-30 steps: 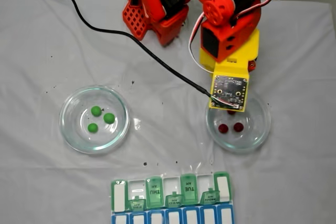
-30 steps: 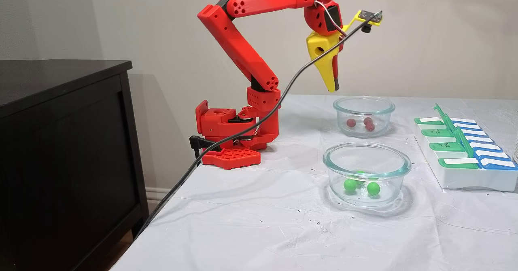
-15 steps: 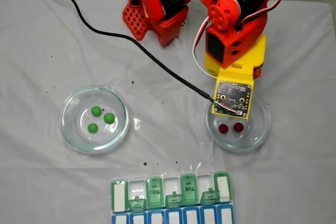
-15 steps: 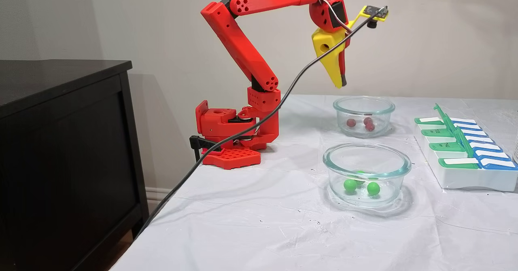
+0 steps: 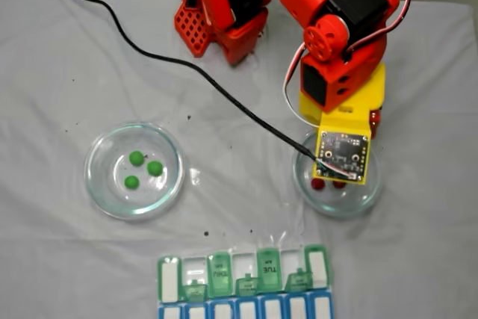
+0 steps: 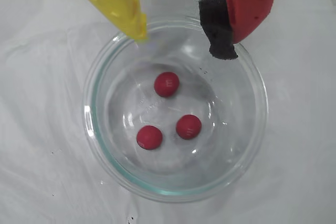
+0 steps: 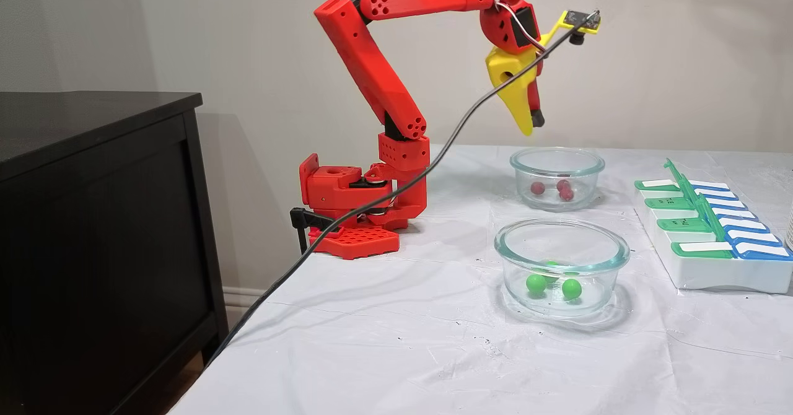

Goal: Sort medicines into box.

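- Three red medicines lie apart in a glass dish, centre of the wrist view.
- The jaws hang released and empty above the dish's upper rim; I judge they should first move forward over the dish, then drop, straddling one ball only.
- Three green medicines sit in another dish, left.
- One pill organizer, bottom centre on the surface.

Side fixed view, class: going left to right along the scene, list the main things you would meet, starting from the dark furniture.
Black cabinet → red arm base → glass dish of green balls → weekly pill organizer. The dish of red balls and the pincer overlap the green dish's span, so they are left out.
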Controlling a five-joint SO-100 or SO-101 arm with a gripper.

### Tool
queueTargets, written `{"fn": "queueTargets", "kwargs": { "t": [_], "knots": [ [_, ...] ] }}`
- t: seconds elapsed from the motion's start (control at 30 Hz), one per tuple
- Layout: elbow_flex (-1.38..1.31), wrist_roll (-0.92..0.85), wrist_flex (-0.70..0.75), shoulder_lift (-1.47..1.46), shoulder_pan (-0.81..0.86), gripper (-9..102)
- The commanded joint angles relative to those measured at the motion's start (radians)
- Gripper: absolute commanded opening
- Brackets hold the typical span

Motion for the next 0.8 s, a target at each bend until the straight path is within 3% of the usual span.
{"fn": "queueTargets", "kwargs": {
  "t": [0.0,0.27,0.77],
  "knots": [
    [-0.044,-0.014,-0.031,-0.026,0.003,18],
    [-0.075,-0.083,-0.067,-0.118,-0.005,20],
    [-0.009,-0.034,-0.117,-0.196,-0.064,24]
  ]
}}
